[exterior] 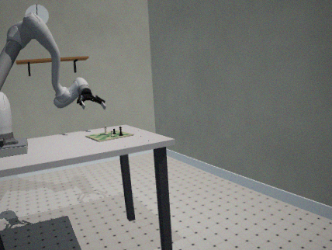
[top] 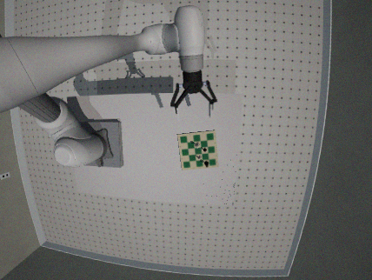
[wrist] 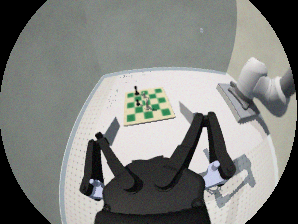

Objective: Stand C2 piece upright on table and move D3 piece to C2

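A small green and cream chessboard [top: 187, 152] [exterior: 100, 137] [wrist: 160, 113] lies on the white table [top: 143, 174] [exterior: 77, 149]. A few small pieces stand on it: a black piece [top: 206, 163] [exterior: 121, 131] near one corner, another black piece [exterior: 114, 131], and pale pieces [top: 195, 143] [exterior: 105, 130]. They are too small to tell the squares or whether one lies down. My gripper [top: 193, 103] [exterior: 93, 102] [wrist: 147, 114] is open and empty. It hangs high above the table, off the board's side.
The arm's base block [top: 114, 143] [exterior: 13, 147] sits on the table to the left of the board. A wooden wall shelf [exterior: 52, 60] hangs behind the arm. The table's edge and legs [exterior: 163, 186] show in the exterior view.
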You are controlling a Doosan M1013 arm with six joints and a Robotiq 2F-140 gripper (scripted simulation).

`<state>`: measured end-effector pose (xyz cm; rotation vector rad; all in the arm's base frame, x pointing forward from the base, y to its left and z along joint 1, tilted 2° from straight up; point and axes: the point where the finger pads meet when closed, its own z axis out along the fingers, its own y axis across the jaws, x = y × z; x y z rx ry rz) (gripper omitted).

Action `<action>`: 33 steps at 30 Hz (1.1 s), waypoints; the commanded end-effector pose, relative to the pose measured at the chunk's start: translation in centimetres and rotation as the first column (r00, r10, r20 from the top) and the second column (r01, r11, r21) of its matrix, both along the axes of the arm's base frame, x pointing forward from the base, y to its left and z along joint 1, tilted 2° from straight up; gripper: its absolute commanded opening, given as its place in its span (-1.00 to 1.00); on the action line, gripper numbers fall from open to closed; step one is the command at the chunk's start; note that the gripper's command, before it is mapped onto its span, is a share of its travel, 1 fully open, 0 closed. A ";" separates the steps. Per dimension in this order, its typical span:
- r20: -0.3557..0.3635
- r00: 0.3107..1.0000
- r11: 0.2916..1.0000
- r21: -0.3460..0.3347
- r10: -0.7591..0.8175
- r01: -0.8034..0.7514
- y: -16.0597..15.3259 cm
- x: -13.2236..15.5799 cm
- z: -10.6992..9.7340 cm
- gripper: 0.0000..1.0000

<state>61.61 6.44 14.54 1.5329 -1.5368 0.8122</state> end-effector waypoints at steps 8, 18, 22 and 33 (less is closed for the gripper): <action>0.178 0.916 0.852 0.462 -0.360 0.245 -9.2 1.1 -0.2 1.00; 0.179 0.753 0.571 0.764 -0.634 0.299 -16.0 1.9 -0.3 1.00; 0.158 0.698 0.478 0.829 -0.699 0.290 -17.9 2.1 -0.4 1.00; 0.122 0.631 0.363 0.892 -0.766 0.268 -20.1 2.4 -0.4 1.00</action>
